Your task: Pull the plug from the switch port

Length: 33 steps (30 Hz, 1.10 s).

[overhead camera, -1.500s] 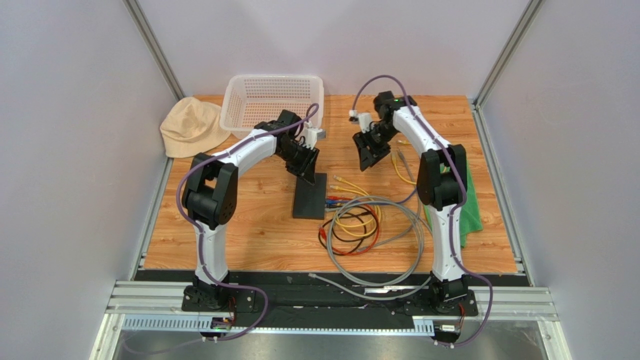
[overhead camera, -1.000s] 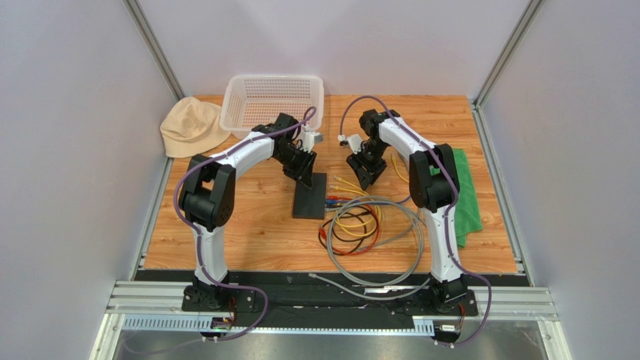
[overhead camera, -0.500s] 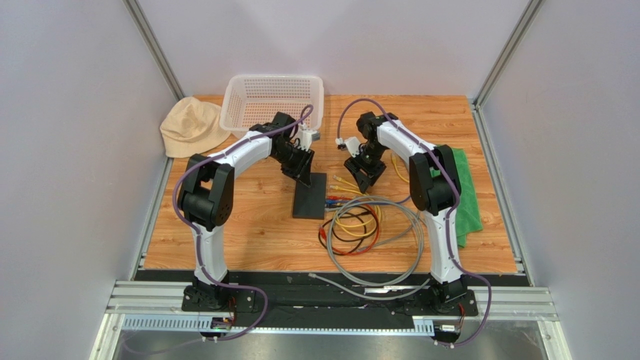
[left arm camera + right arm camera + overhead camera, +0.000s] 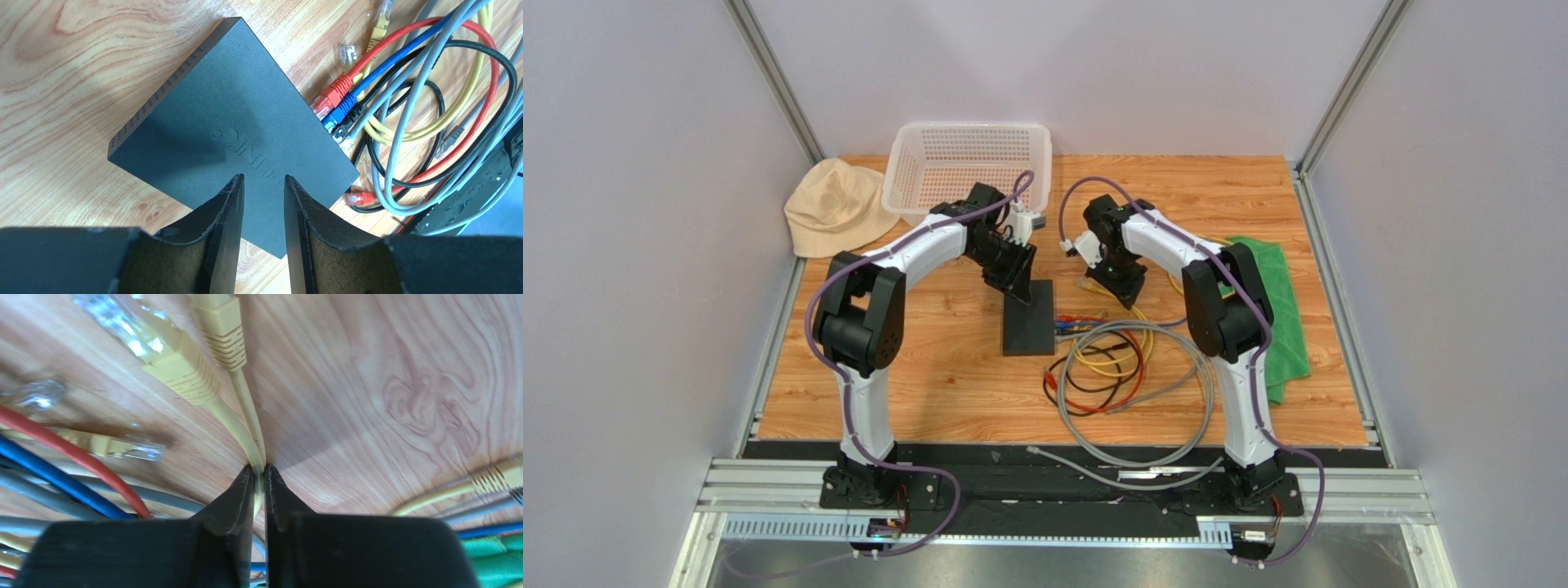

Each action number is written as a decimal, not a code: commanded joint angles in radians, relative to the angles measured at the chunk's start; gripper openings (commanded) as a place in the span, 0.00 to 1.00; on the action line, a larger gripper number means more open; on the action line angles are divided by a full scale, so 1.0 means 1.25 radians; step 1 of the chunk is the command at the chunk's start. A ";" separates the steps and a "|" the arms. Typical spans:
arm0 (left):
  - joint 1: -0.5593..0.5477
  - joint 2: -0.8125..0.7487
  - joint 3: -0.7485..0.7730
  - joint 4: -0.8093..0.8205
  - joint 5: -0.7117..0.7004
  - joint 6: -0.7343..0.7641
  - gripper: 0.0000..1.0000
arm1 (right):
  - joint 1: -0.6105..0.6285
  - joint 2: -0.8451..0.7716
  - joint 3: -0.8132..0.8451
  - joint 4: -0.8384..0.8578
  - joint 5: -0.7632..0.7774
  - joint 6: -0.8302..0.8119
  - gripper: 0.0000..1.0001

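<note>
The switch [image 4: 1028, 321] is a flat black box [image 4: 233, 128] lying on the wooden table. Red [image 4: 331, 95], blue [image 4: 345, 109] and darker plugs sit in the sockets on its right edge. My left gripper [image 4: 1017, 272] stands over the switch's far end; its fingers [image 4: 263, 184] are apart with nothing between them. To the right of the switch, my right gripper [image 4: 1124, 289] is low on the table. It is shut [image 4: 258, 473] on two thin yellow cables [image 4: 242, 404], and their yellow plugs [image 4: 218, 324] lie loose on the wood ahead.
A tangle of grey, red, black and yellow cables [image 4: 1124, 368] lies right of the switch. A white basket [image 4: 971, 165] and a beige hat [image 4: 836, 206] sit at the back left. A green cloth [image 4: 1277, 319] lies under the right arm.
The right arm came down to the cables by the switch, and its jaws shut on the yellow cables. The left arm barely moved.
</note>
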 commanded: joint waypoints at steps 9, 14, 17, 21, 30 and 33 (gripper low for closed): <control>0.003 -0.003 0.004 0.015 0.028 -0.008 0.39 | -0.174 0.061 0.102 -0.011 0.255 0.029 0.00; 0.003 -0.002 0.005 0.007 0.028 -0.005 0.39 | -0.193 0.076 0.145 -0.074 0.201 0.029 0.37; 0.002 -0.011 0.005 0.000 0.020 -0.002 0.40 | -0.190 0.078 0.255 -0.143 0.068 0.033 0.46; 0.003 -0.033 -0.003 -0.020 -0.017 -0.016 0.47 | -0.179 0.059 0.370 -0.170 -0.186 -0.001 0.50; 0.002 -0.059 -0.035 -0.038 -0.033 0.002 0.49 | -0.081 0.114 0.350 -0.167 -0.547 -0.018 0.48; 0.003 -0.070 -0.054 -0.039 -0.003 0.024 0.42 | -0.065 0.142 0.347 -0.188 -0.632 -0.022 0.45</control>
